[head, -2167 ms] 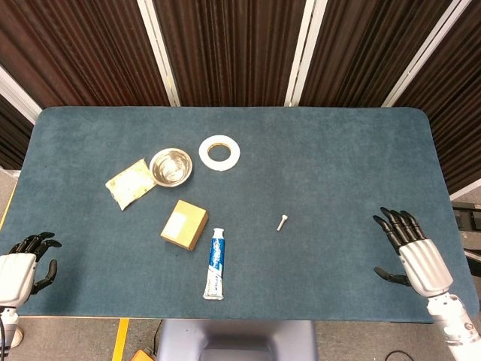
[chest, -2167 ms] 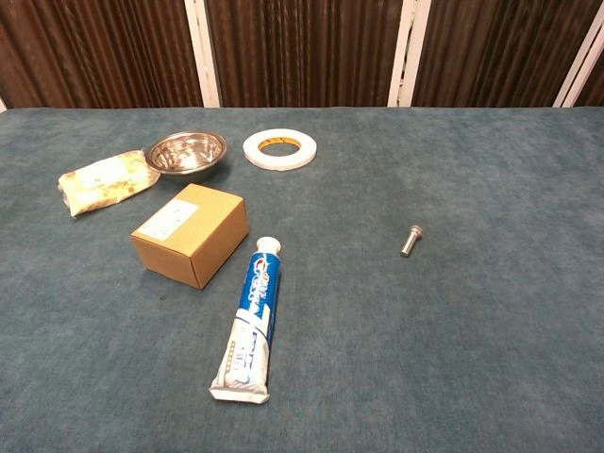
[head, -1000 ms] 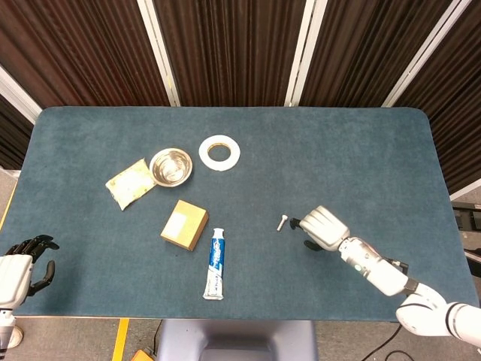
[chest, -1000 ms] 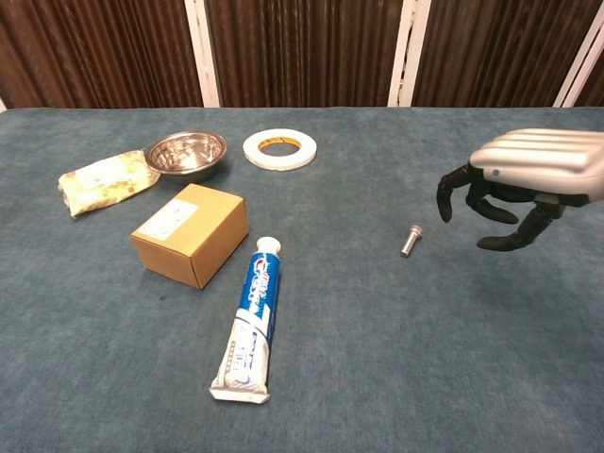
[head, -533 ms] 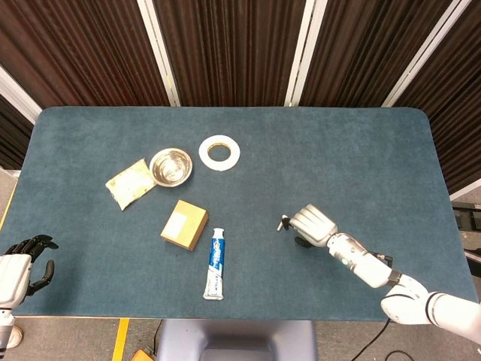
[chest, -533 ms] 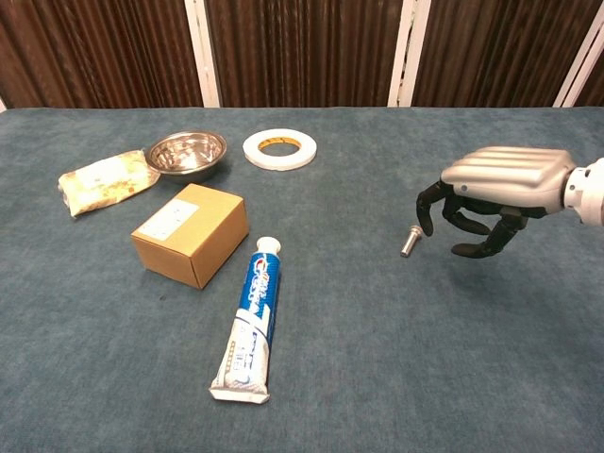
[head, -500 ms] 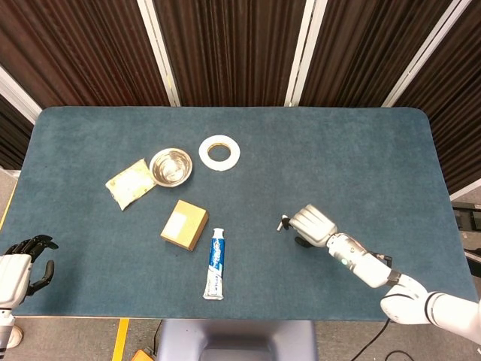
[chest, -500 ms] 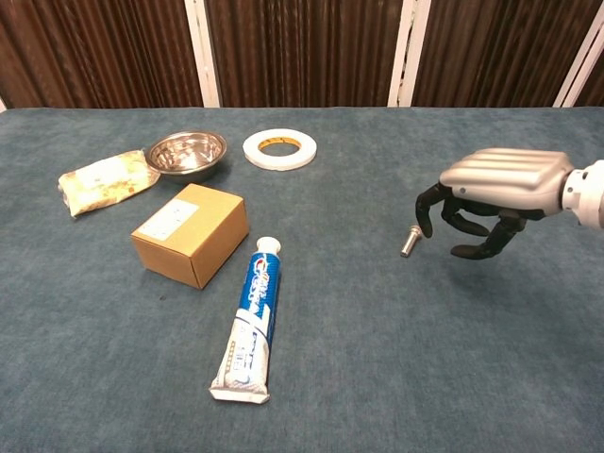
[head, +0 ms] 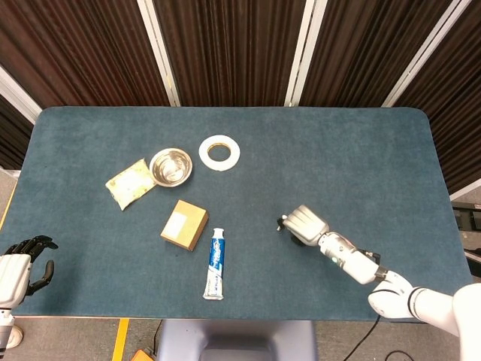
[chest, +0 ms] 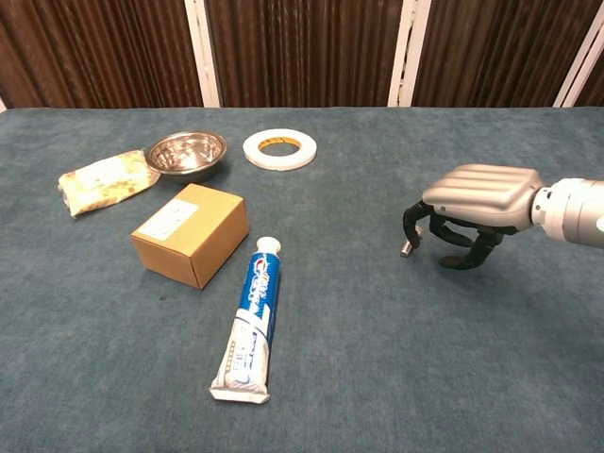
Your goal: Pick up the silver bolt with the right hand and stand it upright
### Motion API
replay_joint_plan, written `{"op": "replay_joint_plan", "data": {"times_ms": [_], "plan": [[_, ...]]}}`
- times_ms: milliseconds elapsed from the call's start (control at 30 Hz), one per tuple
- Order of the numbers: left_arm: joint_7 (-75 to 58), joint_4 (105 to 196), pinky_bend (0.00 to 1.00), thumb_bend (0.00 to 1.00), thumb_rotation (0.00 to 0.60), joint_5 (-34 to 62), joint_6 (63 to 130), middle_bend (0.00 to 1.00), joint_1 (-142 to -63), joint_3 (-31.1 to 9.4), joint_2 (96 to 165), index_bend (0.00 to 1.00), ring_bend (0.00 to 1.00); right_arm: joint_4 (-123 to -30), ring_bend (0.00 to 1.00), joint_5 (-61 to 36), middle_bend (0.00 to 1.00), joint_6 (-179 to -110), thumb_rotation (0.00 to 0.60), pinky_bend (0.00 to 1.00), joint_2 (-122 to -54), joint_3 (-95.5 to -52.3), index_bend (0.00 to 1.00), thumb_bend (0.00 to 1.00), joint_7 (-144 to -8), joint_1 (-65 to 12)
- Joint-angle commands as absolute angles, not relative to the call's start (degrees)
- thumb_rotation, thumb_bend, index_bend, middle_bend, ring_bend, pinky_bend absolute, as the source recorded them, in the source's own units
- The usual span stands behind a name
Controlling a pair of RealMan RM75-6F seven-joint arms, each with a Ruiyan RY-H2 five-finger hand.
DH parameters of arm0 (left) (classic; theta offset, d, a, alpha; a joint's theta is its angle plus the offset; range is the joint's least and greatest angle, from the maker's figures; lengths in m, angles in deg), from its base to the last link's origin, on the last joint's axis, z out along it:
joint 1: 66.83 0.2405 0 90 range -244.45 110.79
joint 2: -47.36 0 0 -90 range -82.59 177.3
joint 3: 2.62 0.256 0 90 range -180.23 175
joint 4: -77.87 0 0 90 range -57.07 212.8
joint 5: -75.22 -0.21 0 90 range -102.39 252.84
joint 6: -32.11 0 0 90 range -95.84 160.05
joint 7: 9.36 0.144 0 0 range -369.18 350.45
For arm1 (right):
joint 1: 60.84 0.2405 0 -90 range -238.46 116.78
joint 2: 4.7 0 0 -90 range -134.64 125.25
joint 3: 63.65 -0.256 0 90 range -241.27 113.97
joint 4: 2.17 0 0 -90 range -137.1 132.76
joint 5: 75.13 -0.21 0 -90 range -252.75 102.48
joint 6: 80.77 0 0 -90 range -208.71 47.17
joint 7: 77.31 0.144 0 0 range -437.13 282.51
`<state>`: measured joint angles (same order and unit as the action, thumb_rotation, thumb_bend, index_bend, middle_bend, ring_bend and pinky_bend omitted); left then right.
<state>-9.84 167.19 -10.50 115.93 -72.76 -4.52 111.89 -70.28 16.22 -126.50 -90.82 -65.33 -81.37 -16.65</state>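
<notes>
The silver bolt [chest: 407,249] lies on the blue table [chest: 377,359], right of centre. Only its lower end shows in the chest view; the rest is behind dark fingertips [chest: 411,225]. My right hand [chest: 477,196] hovers palm down over it, fingers curled to the bolt, thumb [chest: 462,261] well apart to the right. In the head view my right hand [head: 303,223] covers the bolt only partly. My left hand [head: 19,263] sits off the table's front left corner, holding nothing, fingers apart.
A toothpaste tube [chest: 253,319] lies left of the bolt, with a cardboard box [chest: 192,232] beyond it. A steel bowl [chest: 187,152], a tape roll [chest: 279,148] and a yellow packet [chest: 106,179] sit further back left.
My right hand has slid left and lower, from beside the bolt to over it, its fingertips now at the bolt's head. The bolt still lies in place. The left hand is still.
</notes>
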Motion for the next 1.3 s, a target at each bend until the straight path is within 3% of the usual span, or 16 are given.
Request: {"op": "replay_joint_plan", "data": {"times_ms": [33,1300], "plan": [[-9.81,167.19,0.37,0.52,0.600,-10.52,115.90,0.29,-72.77,-4.50,111.89,0.39,0.30,-69.73,0.99,15.94,0.89,-126.71,0.600,0.94,-91.32,-65.39,0.50,0.44,-81.33,-16.33],[-9.55,167.30,0.37,0.52,0.600,-10.18,115.72,0.29,-72.74,-4.56,111.91,0.39,0.31,-62.42,0.99,13.67,0.89,-126.02,0.600,0.94,-96.77,-64.85,0.50,0.44,-77.32,-13.14]]}}
